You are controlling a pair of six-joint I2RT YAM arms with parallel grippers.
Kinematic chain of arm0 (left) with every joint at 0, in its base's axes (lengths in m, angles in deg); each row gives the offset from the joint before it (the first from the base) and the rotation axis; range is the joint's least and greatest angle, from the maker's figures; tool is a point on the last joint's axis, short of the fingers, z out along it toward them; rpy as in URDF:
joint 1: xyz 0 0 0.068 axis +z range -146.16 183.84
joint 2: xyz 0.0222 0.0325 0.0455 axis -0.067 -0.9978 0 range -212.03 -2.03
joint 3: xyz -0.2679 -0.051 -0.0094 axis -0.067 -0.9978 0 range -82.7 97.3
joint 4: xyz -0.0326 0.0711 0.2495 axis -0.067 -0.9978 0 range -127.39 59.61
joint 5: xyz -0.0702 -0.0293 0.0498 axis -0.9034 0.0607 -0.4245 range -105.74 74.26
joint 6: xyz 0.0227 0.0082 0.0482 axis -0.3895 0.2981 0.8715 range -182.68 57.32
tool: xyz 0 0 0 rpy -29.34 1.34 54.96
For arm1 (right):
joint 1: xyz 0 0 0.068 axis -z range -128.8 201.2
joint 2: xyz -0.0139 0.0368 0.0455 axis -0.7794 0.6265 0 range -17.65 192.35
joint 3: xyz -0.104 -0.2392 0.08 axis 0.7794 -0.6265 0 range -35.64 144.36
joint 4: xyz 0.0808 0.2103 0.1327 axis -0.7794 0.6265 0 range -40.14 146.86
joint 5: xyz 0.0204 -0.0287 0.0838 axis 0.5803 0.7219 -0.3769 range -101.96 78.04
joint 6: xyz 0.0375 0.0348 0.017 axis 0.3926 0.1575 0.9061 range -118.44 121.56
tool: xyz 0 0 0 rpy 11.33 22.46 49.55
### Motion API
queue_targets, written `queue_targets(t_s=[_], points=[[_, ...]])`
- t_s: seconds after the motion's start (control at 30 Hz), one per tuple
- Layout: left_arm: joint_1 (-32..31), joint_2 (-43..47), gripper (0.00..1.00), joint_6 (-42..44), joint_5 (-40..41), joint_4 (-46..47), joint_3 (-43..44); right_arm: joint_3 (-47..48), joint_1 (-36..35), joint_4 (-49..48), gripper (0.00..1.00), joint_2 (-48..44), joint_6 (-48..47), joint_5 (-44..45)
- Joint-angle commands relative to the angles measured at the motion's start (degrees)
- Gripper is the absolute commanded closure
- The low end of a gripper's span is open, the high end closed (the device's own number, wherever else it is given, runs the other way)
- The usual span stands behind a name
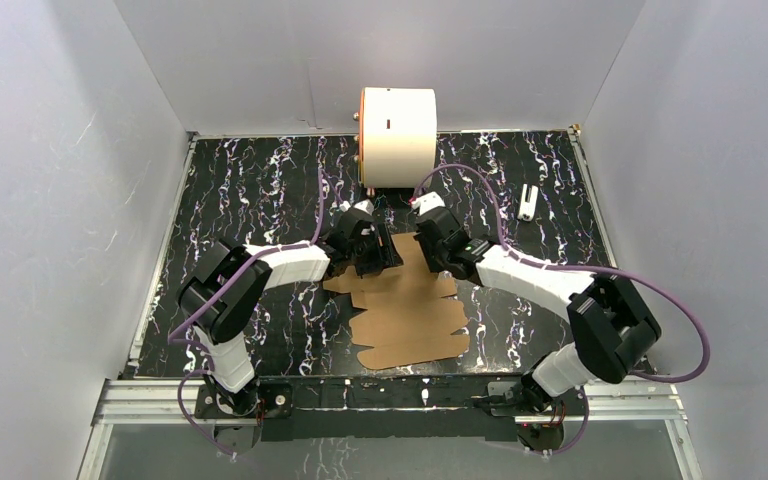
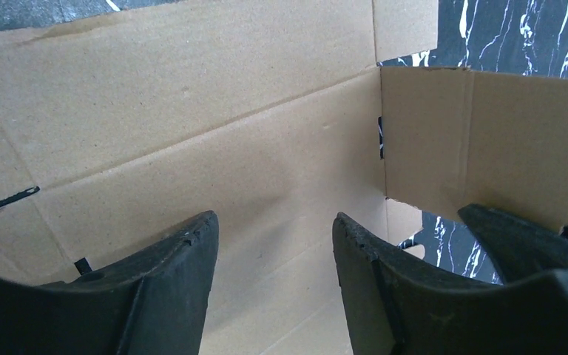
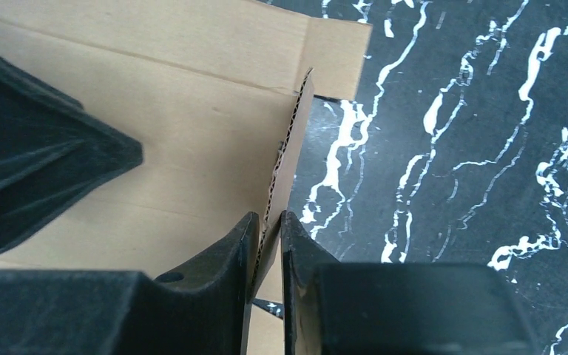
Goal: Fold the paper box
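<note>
1. The left arm was stretched forward from its base and bent inward at the elbow. The left gripper point(image 1: 372, 243) was pointed down over the far part of the paper box point(image 1: 405, 312).
2. The right arm was reached forward and inward in mirror fashion. The right gripper point(image 1: 432, 243) was set at the far right edge of the sheet, close beside the left one.
3. The left gripper point(image 2: 274, 229) was seen with its jaws standing well apart. Nothing was held between them, and only flat brown cardboard point(image 2: 192, 133) was seen beyond the gap.
4. The right gripper point(image 3: 268, 218) was closed to a narrow slit on a flap point(image 3: 290, 148) of the box. The corrugated edge of the flap was pinched between the two fingertips.
5. That flap point(image 2: 481, 140) was stood upright, to the right of the left jaws. The rest of the sheet was laid flat on the black marbled table point(image 1: 260, 180).
6. A white cylinder point(image 1: 398, 135) with an orange rim was placed beyond both jaws. A small dark mark on its side could not be read.
</note>
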Motion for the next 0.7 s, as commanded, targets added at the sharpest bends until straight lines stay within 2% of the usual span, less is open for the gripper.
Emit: queue_targets(t_s=[0.0, 0.27, 0.43, 0.67], points=[[-0.4, -1.5, 0.44, -1.1, 0.0, -2.5, -2.8, 3.5, -2.8, -0.3, 0.73, 1.6, 1.6, 0.4], [-0.4, -0.9, 0.44, -1.9, 0.3, -1.0, -4.3, 6.3, -7.0, -0.9, 0.67, 6.4, 2.7, 0.8], [-0.4, 0.0, 0.44, -2.2, 0.8, 0.0, -5.4, 7.6, -8.4, -0.4, 0.67, 8.7, 3.3, 2.4], [-0.4, 2.9, 0.44, -1.6, 1.7, -1.8, -5.0, 7.8, -8.6, 1.4, 0.65, 4.1, 2.7, 6.2]])
